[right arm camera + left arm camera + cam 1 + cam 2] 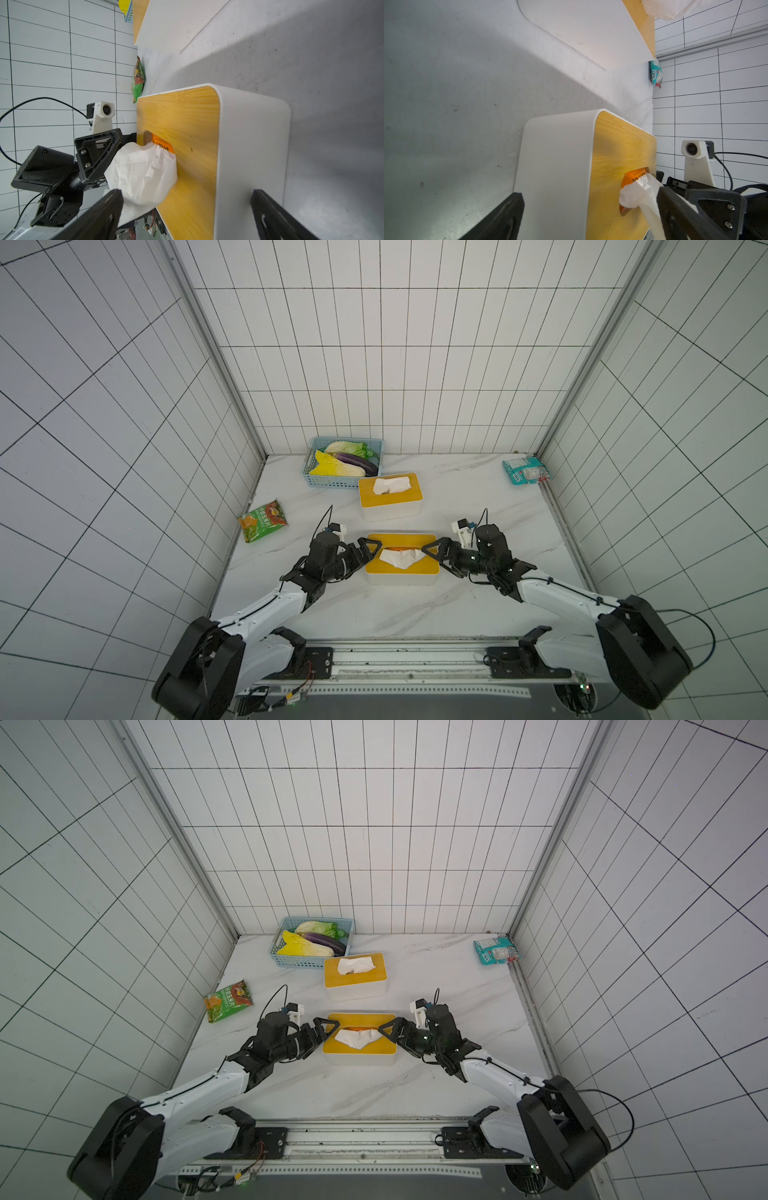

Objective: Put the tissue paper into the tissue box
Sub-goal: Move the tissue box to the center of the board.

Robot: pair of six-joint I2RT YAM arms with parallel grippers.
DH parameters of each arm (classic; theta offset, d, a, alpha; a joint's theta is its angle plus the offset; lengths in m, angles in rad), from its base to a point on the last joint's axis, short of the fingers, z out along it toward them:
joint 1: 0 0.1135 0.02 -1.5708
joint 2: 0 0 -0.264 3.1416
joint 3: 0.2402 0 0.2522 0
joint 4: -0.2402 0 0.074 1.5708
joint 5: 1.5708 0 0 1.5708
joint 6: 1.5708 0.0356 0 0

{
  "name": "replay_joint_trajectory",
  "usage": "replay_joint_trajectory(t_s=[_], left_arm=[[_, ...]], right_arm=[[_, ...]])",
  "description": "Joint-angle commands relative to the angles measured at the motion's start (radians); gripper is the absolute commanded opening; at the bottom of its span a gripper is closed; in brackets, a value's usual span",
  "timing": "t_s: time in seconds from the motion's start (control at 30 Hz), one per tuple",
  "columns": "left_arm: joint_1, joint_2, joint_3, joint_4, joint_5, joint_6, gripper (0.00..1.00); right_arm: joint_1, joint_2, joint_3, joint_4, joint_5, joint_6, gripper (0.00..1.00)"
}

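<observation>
Both my claws are at the tissue box [399, 540], dead centre in both top views, one at each short end. My left gripper [369, 548] sits at the box's left end with its jaws spread wide and nothing pinched. The left wrist view shows one finger above the yellow lid and the other down beside the white end wall. My right gripper [432, 553] mirrors it at the right end, jaws just as far apart, one finger over the lid and one low by the wall.

The tissue paper [401, 558] is only partly in. It bunches out of the slot in the lid and spreads over the yellow top toward the bottom of the frame, an orange pack [163, 145] showing in the slot behind it. My upper fingers sit just beside the sheet's two corners — touching or not, I cannot tell.

Above the box in the frame, on the marble table [415, 614], a second tissue box [390, 508] stands with a tissue poking up. Just beside it, toward the upper left, is a blue basket [332, 483] of vegetables. A green snack bag [262, 520] lies at the left edge — a teal packet [525, 470] in the upper right corner.
</observation>
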Motion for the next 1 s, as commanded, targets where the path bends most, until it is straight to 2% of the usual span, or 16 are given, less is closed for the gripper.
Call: replay_joint_trajectory(t_s=[0.0,0.27,0.47,0.67,0.97], left_arm=[[0.007,0.025,-0.011,0.137,0.002,-0.04,0.98],[0.04,0.113,0.032,0.223,-0.006,-0.047,0.98],[0.051,0.204,0.1,0.255,0.0,-0.035,0.98],[0.057,0.298,0.166,0.265,0.005,-0.014,0.98],[0.081,0.397,0.239,0.271,0.011,-0.005,0.98]], right_arm=[[-0.004,0.05,0.052,0.138,-0.047,0.056,0.99],[-0.023,0.163,0.178,0.115,-0.036,0.015,0.99],[-0.088,0.265,0.267,0.109,-0.059,0.002,0.99],[-0.133,0.336,0.356,0.068,-0.069,-0.038,0.99],[-0.148,0.427,0.449,0.057,-0.083,-0.038,0.99]])
